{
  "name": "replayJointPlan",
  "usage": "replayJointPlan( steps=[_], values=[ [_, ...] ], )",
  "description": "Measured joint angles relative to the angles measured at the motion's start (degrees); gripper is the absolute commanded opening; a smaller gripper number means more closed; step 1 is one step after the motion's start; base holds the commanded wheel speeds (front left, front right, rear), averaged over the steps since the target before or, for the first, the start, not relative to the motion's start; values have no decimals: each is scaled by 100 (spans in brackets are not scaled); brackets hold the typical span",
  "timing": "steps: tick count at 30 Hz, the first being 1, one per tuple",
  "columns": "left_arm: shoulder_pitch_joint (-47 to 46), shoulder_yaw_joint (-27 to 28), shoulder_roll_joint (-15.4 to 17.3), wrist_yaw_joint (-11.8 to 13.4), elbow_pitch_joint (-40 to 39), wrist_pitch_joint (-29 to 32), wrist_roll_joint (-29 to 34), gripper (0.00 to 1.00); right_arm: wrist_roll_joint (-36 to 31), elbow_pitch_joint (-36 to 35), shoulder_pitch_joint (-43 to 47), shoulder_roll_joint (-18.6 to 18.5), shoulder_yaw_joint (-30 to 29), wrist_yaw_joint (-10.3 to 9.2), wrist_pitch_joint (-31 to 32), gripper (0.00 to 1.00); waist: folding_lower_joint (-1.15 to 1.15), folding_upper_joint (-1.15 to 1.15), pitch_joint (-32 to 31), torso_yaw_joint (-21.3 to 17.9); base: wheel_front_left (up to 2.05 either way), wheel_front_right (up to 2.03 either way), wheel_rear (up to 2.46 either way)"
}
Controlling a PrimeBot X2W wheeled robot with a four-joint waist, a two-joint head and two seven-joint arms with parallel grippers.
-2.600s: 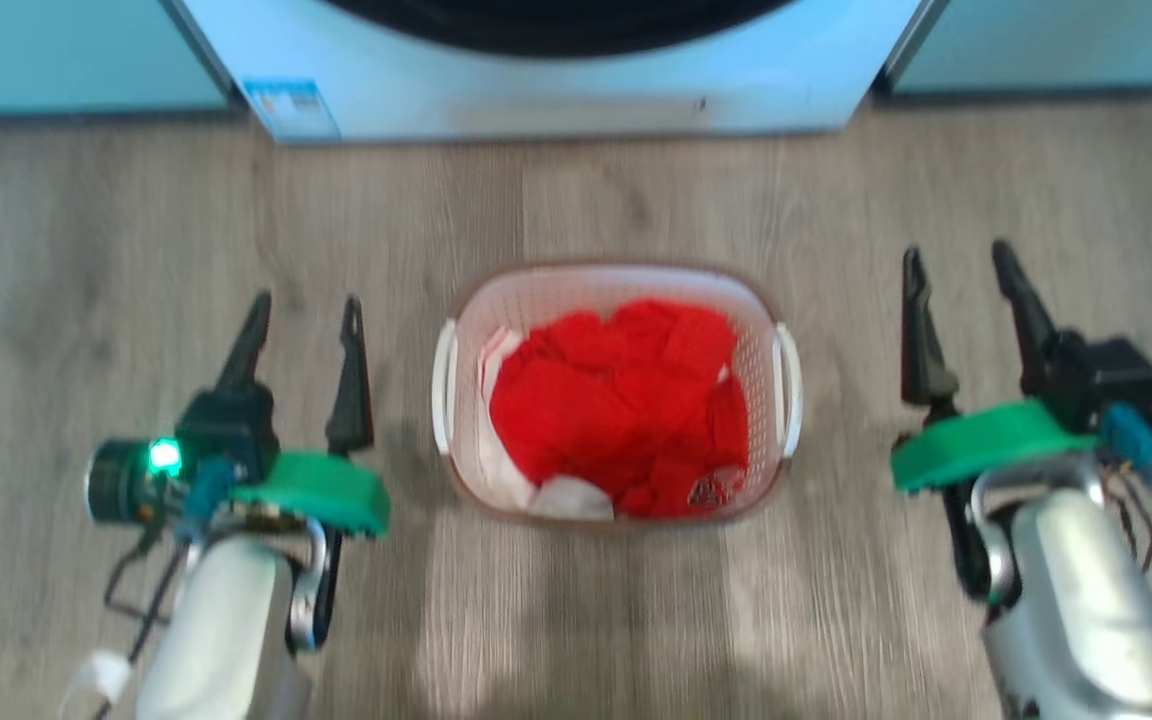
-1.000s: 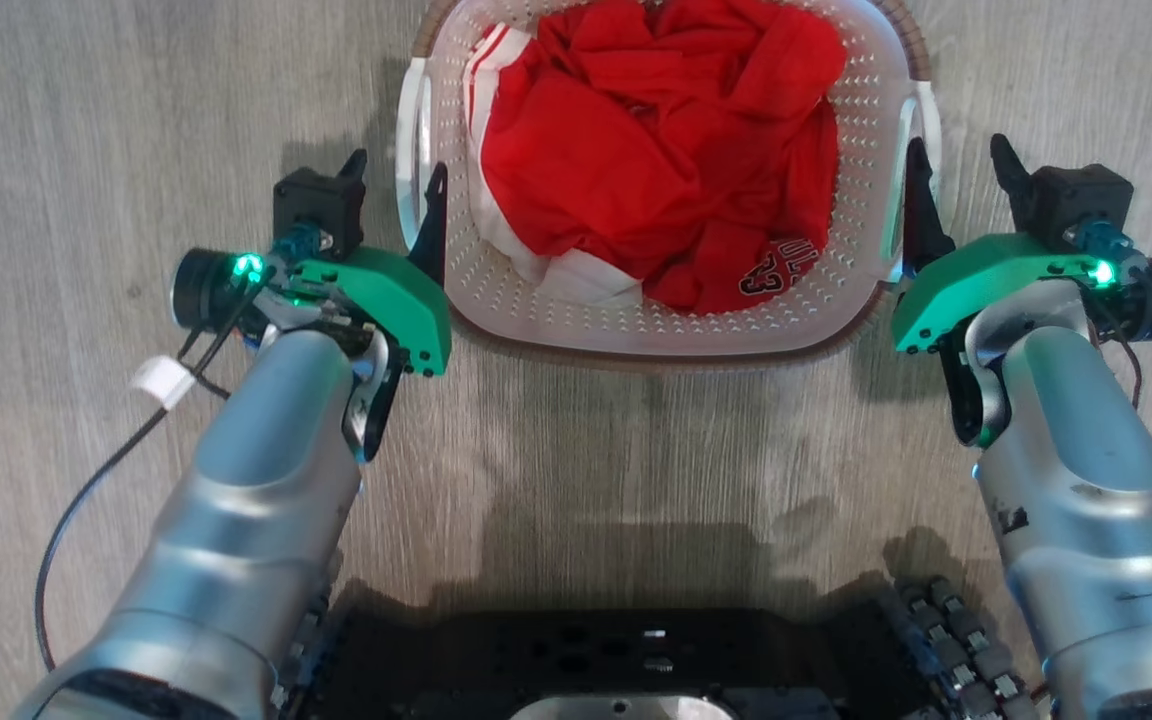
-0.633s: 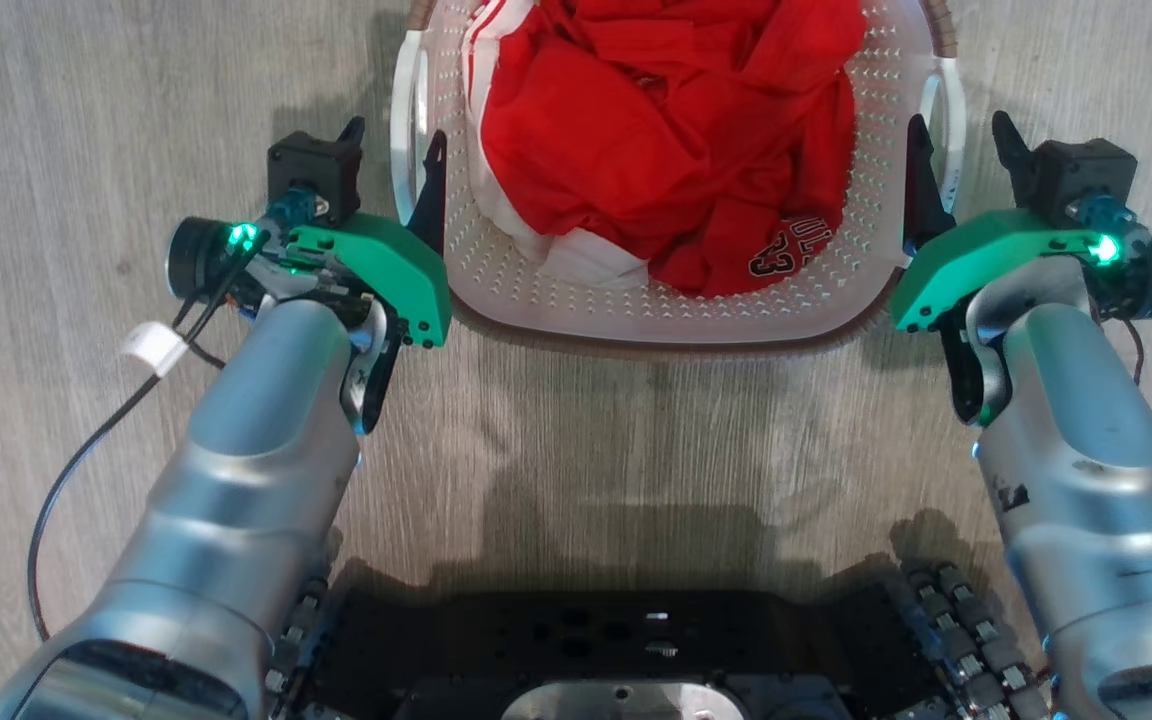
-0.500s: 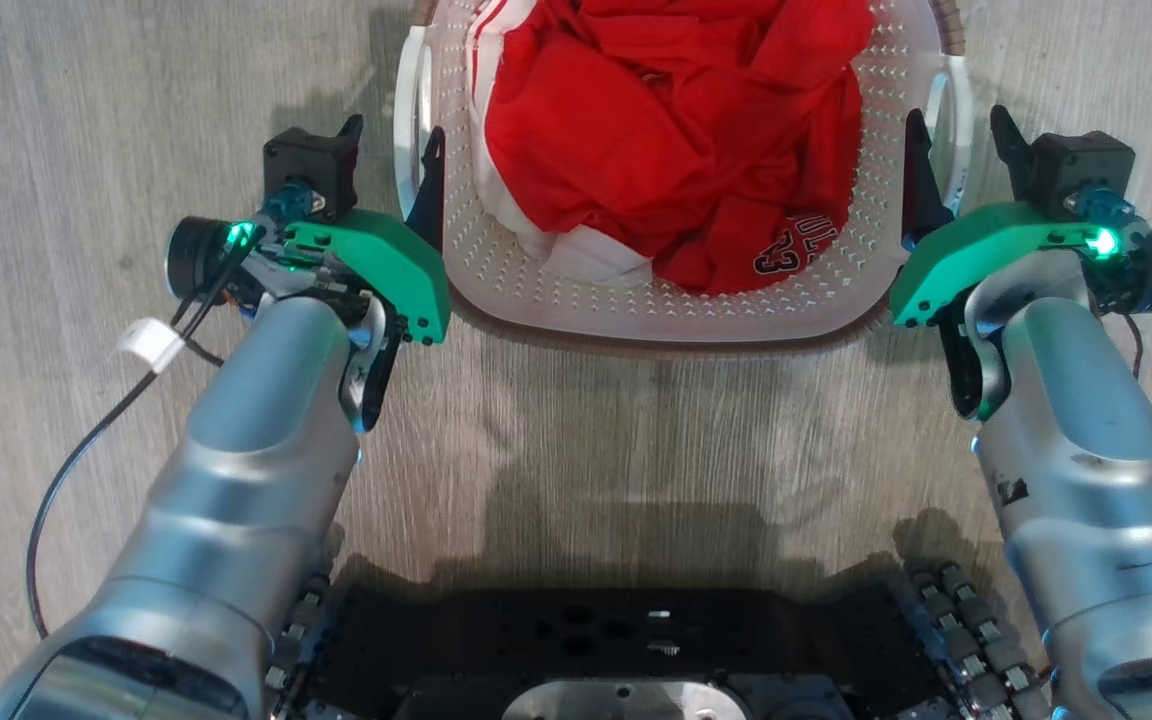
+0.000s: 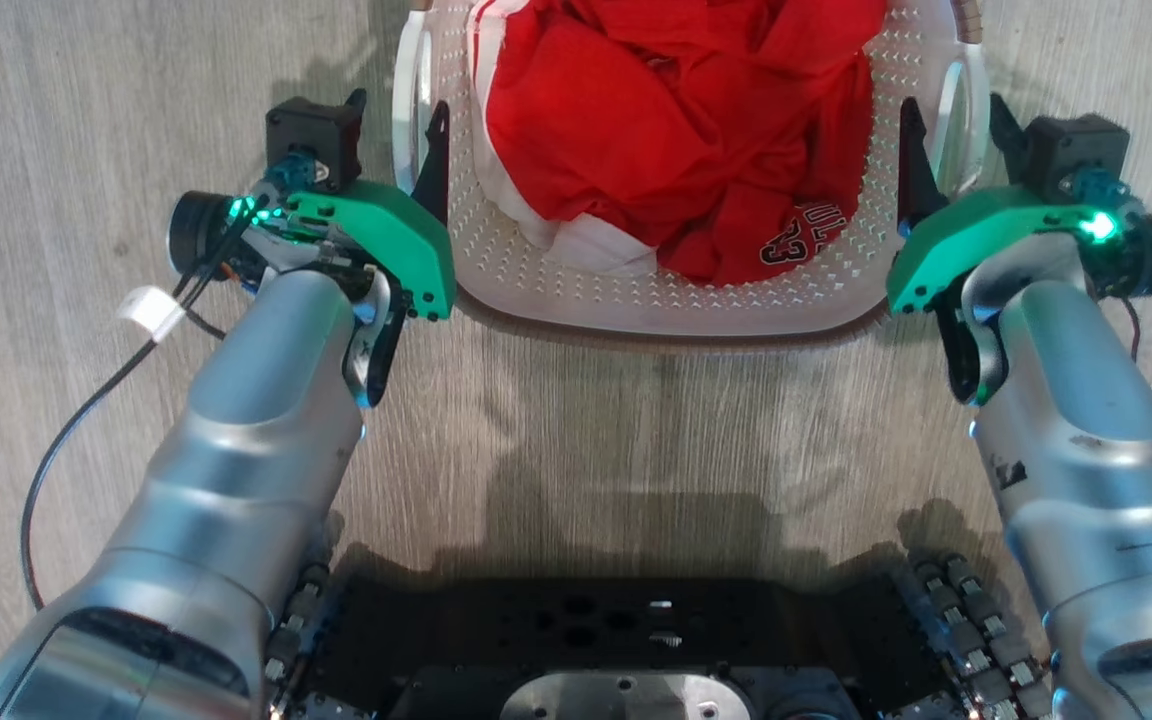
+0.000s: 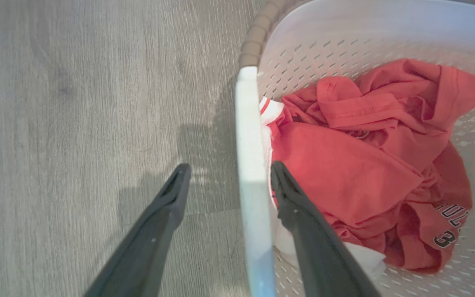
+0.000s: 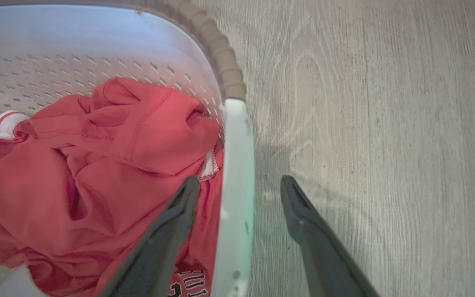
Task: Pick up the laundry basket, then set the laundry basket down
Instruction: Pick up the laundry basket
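My head camera faces steeply down at the floor. Each wrist camera sits close above one handle; all share the basket.

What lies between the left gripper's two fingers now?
The white handle of the laundry basket, straddled by the open left gripper; the left wrist view shows it.

grey wood-look floor, laundry basket standing on it

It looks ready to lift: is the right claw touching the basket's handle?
Apart. In the right wrist view the right gripper's open fingers straddle the laundry basket's white handle, a gap on each side.
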Motion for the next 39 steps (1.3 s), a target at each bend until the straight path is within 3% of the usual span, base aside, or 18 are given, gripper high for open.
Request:
replayJointPlan(
  steps=[6, 8, 9, 10, 11, 12, 13, 14, 15, 39],
  values=[
    [-84, -148, -1, 49, 53, 0, -116, 100, 0, 23, -66, -14, 0, 0, 0, 100, 0, 0, 63, -8, 0, 0, 0],
    [-92, -167, -1, 49, 58, 0, -157, 98, 0, 27, -66, -16, 0, 0, 0, 85, 0, 1, 72, -6, 0, 0, 0],
    [-91, -175, -1, 49, 68, 0, -179, 86, 0, 35, -66, -16, 0, 0, 0, 64, 0, 1, 74, -5, 0, 0, 0],
    [-91, -181, -1, 51, 77, 0, -208, 66, 0, 47, -67, -16, 1, 0, 0, 49, 0, 1, 75, -4, 0, 0, 0],
    [-91, -194, -1, 51, 87, 0, -208, 47, 1, 57, -66, -16, 2, 0, 0, 44, 0, 1, 75, -3, 0, 0, 0],
    [-93, -220, -3, 49, 88, 0, -218, 39, 1, 57, -68, -13, 19, 0, 0, 38, 0, 1, 74, -2, 0, 0, 0],
    [-96, -256, -19, 48, 97, 0, -261, 23, 1, 68, -71, -7, 32, 0, 0, 31, 0, 1, 71, -3, 0, 0, 0],
    [-99, -314, -27, 45, 99, -1, -293, 0, 1, 86, -74, -1, 45, 3, -1, 7, 0, 1, 65, -3, 0, 0, 0],
    [-102, -335, -41, 47, 107, -1, -313, 0, 10, 103, -78, 31, 34, 4, -3, 0, 0, 1, 57, -2, 0, 0, 0],
    [149, -769, -42, 177, 474, 0, -731, 0, 461, 865, -75, 30, 421, 7, -15, 0, 0, 1, -591, -28, 0, 0, 0]
  ],
)
